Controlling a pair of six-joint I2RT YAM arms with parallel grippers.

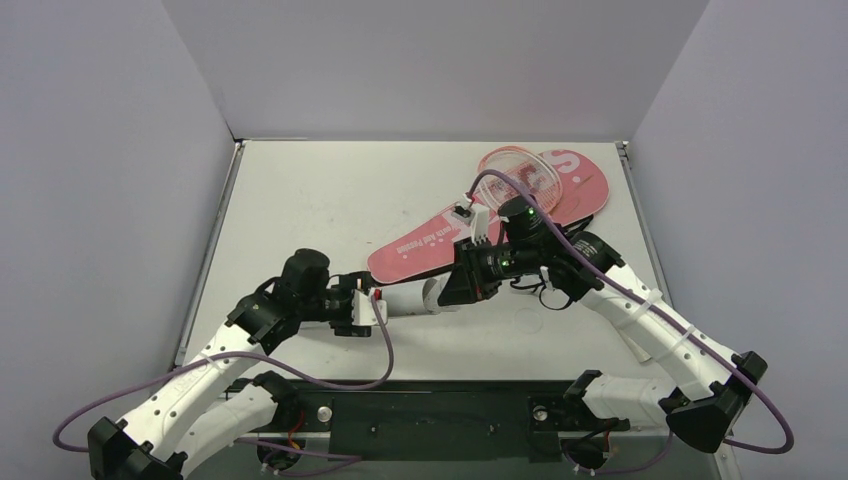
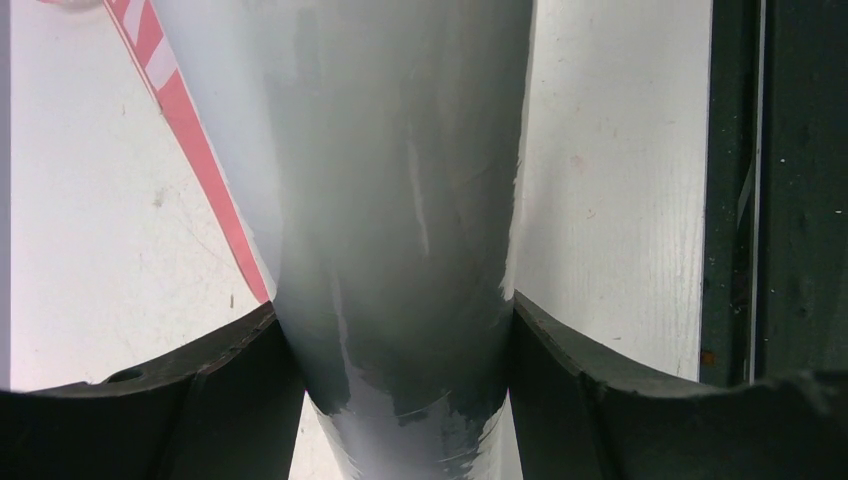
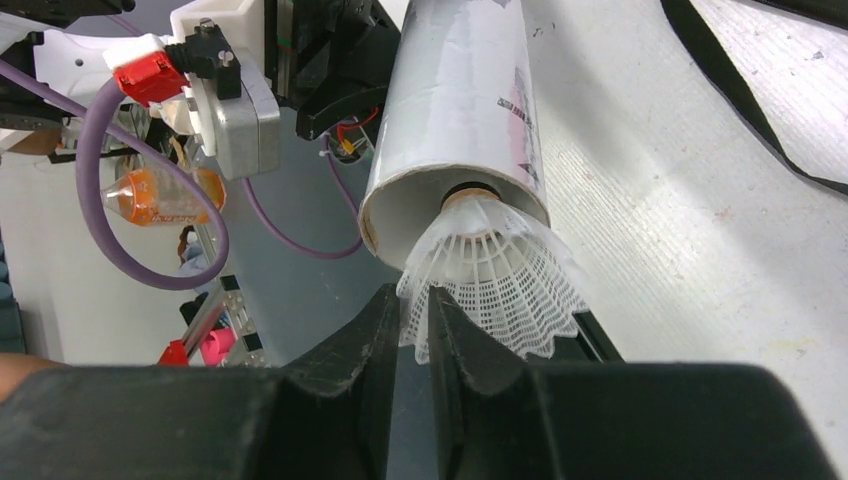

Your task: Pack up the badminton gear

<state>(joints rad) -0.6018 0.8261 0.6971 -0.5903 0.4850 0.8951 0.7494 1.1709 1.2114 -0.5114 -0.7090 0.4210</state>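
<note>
My left gripper (image 1: pixel 383 305) is shut on the long white tube (image 1: pixel 408 299), held tilted above the table; in the left wrist view the tube (image 2: pixel 400 200) fills the space between the fingers (image 2: pixel 150 410). My right gripper (image 3: pixel 415 315) is shut on the skirt edge of a white shuttlecock (image 3: pixel 495 270), whose cork sits in the tube's open mouth (image 3: pixel 440 190). The right gripper (image 1: pixel 450 290) meets the tube's end in the top view. The pink "SPORT" cover (image 1: pixel 440 240) lies behind, with a pink-and-white racket head (image 1: pixel 522 175) on it.
The cover's black strap (image 3: pixel 745 95) curves over the table right of the tube. The black base rail (image 1: pixel 430 405) runs along the near edge. Grey walls close in the table on three sides.
</note>
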